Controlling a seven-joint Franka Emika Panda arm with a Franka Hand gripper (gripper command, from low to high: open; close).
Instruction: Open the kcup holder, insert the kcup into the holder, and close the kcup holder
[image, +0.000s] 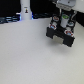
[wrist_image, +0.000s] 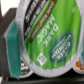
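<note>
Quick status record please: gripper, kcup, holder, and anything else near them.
gripper: above the kcup holder, toward the exterior view's right; cannot tell if open or shut
kcup: green lid fills the wrist view, very close to the camera; probably held, fingers not visible
kcup holder: black box on the white table; drawer state too blurred to tell
other pod: red-orange edge beside the kcup
white cylinder: far side, exterior view's left

Green kcup (wrist_image: 47, 42) fills view — teal part beside, perhaps claw.
</note>
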